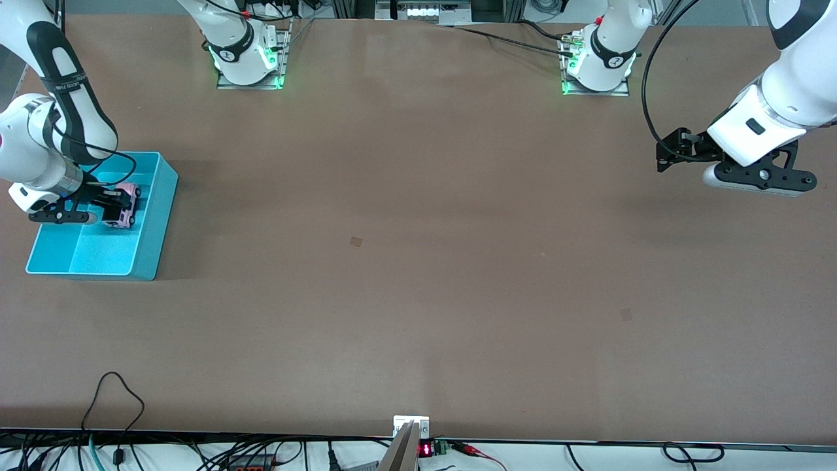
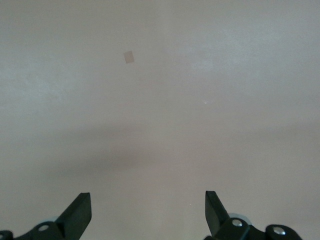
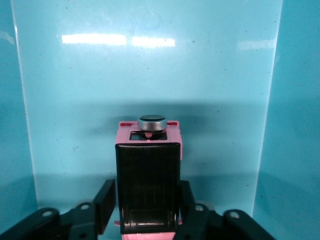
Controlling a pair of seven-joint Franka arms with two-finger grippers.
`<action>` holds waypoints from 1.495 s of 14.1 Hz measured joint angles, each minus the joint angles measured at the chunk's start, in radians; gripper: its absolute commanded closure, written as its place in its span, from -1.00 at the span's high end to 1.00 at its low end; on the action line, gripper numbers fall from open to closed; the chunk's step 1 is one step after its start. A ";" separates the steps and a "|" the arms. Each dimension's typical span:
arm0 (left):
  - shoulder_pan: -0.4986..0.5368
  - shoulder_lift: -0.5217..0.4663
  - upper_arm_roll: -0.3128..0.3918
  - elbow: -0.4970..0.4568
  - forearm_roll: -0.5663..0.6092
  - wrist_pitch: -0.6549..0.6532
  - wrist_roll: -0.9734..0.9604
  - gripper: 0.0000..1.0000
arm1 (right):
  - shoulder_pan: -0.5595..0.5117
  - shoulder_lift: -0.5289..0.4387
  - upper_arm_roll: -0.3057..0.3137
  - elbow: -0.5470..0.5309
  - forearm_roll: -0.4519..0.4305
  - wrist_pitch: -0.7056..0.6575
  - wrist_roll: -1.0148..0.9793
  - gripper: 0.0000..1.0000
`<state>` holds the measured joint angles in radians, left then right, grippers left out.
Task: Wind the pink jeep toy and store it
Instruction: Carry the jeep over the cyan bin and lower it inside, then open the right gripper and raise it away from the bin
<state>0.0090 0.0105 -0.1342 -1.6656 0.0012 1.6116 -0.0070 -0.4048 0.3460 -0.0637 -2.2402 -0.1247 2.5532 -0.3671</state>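
The tiny light-pink plastic jeep toy w/ black rectangular roof panel [image 1: 123,206] sits at the left edge of the front view, inside the turquoise plastic bin [image 1: 154,229]. Can't tell if its wheels are down on the bin floor yet.

The right gripper [image 1: 112,210] is down in the bin w/ the jeep between its fingers. In the right wrist view the black fingers [image 3: 104,205] stand just beside the roof panel on both sides, jaws narrow; whether they're pressing or only flanking, I can't tell. Looks to me like the storing step, about at the let-go.

Handling, as I'd judge it: v. light, hard moulded plastic, stiff, smooth so a bit slippery, and small bits like the round spare wheel [image 3: 151,122] at one end could snap if pinched. It'll roll on its wheels if nudged. Best hold is where the fingers are now: across the flat body sides, mid-length, under the roof.

Orientation: in the front view the long axis runs roughly top-to-bottom of the frame, slightly tilted, i.e. along the bin's length. In the right wrist view the axis runs straight away from the gripper, spare-wheel end pointing up-frame toward the bin wall.

The left gripper [image 1: 673,152] hangs at the right of the front view over bare brown table [image 1: 418,294], jaws wide, nothing in them. That arm waits.
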 measured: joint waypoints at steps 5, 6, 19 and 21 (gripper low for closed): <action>0.003 0.000 0.000 0.000 0.000 0.000 0.000 1.00 | 0.008 -0.029 0.028 0.038 -0.004 -0.058 -0.001 1.00; 0.004 0.000 0.001 0.000 0.000 0.000 0.000 1.00 | 0.020 -0.048 0.035 0.067 -0.004 -0.115 -0.001 1.00; 0.034 0.000 0.016 0.000 0.000 -0.001 0.000 1.00 | 0.315 -0.265 0.047 0.400 0.018 -0.614 0.120 1.00; 0.034 0.000 0.015 0.000 0.000 -0.001 0.000 1.00 | 0.329 -0.303 0.046 0.402 0.065 -0.635 0.133 1.00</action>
<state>0.0432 0.0106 -0.1190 -1.6654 0.0013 1.6108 -0.0070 -0.0756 0.0429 -0.0174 -1.8378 -0.0592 1.9179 -0.2342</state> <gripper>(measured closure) 0.000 0.000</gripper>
